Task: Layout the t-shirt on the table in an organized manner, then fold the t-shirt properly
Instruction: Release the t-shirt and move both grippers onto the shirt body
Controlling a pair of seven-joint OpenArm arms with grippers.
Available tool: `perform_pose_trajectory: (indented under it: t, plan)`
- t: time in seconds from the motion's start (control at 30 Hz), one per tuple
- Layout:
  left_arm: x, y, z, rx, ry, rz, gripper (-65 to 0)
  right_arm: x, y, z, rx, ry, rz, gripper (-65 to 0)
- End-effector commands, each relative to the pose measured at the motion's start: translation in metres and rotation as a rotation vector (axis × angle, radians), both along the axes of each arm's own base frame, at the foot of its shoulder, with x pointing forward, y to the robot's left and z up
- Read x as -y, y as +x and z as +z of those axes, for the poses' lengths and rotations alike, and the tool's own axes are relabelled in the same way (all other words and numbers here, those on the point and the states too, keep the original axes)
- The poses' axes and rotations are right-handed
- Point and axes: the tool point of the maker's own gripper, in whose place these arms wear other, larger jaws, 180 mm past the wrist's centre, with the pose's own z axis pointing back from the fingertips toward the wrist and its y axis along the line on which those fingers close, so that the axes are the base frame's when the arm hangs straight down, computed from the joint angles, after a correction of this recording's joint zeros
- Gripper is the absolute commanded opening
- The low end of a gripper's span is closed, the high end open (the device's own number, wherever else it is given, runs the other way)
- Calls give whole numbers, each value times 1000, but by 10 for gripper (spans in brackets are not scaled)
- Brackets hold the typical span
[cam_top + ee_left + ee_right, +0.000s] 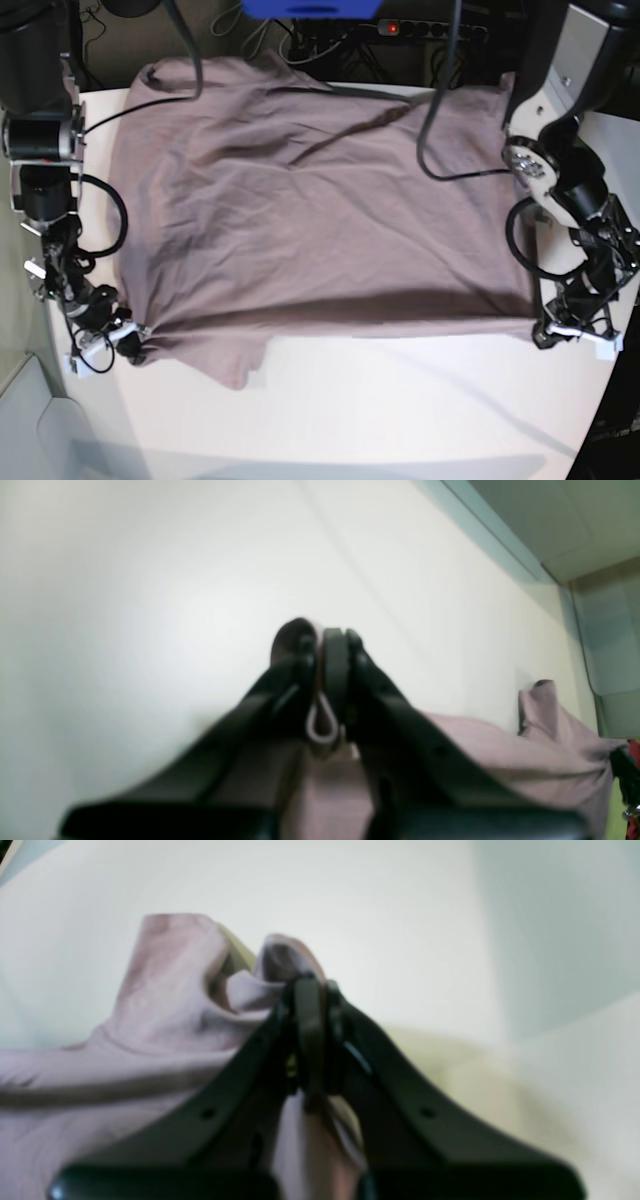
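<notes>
The t-shirt (320, 200) was spread across the table (400, 400), its near hem pinched by the right pincer (135, 340) at 8 o'clock and the left pincer (545, 330) at 4 o'clock; uneven pulling could have bunched the cloth.

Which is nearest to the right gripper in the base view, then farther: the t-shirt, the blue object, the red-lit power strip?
1. t-shirt: pinched in the right gripper at the view's lower left.
2. blue object: top centre.
3. power strip: top, right of centre.
</notes>
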Motion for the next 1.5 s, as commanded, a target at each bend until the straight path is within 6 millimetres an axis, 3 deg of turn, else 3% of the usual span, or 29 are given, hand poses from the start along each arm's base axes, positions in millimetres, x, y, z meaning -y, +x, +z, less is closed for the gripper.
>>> perform_pose_trajectory:
  t: [0.0, 0.1, 0.2, 0.27, 0.33, 0.47, 0.53, 0.63, 0.77, 0.9, 0.97, 1.03, 1.17, 1.3, 1.4, 1.47]
  plan:
    - [-11, 15, 31, 90, 11, 25, -626, 9, 17, 31, 87, 5, -21, -650]
    - [-10, 13, 28, 85, 9, 25, -523, 7, 16, 29, 77, 3, -16, -650]
    - [-8, 12, 25, 76, 5, 20, -325, 7, 16, 28, 73, 4, -16, -645]
    - [-7, 8, 19, 65, 1, 20, -187, 7, 16, 27, 70, 2, -16, -594]
    - [-7, 6, 18, 62, 4, 20, -103, 7, 15, 26, 67, 2, -16, -510]
    - [-5, -1, 8, 28, 3, 9, -72, 8, 13, 24, 51, -2, -11, -338]
    - [-6, -8, 3, -3, 14, -3, -72, 10, 13, 25, 53, -3, -14, -292]
    - [-13, -22, 1, -28, 64, 3, -72, 23, 12, 29, 58, -14, -30, -284]
    - [-20, -36, 10, -42, 137, 10, -72, 25, 11, 29, 58, -19, -33, -284]
    - [-24, -59, 13, -114, 211, -3, -77, 26, 7, 34, 75, -44, -13, -284]
    - [-22, -76, 12, -153, 253, -7, -119, 20, 0, 36, 94, -62, 13, -285]
    - [-11, -90, 6, -184, 270, -16, -199, 10, -8, 37, 112, -79, 47, -285]
    - [20, -112, -7, -233, 264, -41, -447, -25, -25, 37, 101, -101, 150, -317]
    - [52, -132, -18, -294, 253, -89, -650, -64, -50, 39, 101, -118, 252, -462]
    - [72, -137, -11, -293, 317, -150, -639, -88, -69, 42, 110, -126, 312, -614]
    - [81, -139, 0, -270, 377, -178, -650, -101, -84, 39, 96, -131, 348, -650]
